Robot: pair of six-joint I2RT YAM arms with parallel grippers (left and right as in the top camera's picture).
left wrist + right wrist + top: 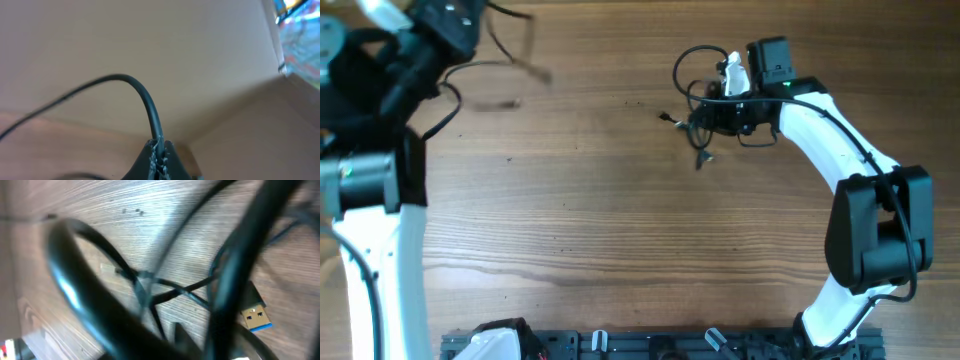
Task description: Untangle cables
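Left wrist view: one cable (145, 97) sits pinched in the left jaws. Overhead, another cable (677, 70) lies looped on the tabletop (620, 220) at the right jaws — their spread I cannot tell.

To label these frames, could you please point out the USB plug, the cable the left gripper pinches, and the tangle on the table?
USB plug (255, 312): right wrist view, metal shell.
pinched cable (146, 102): left wrist view, top of its bend.
tangle (698, 118): overhead view, knotted middle.
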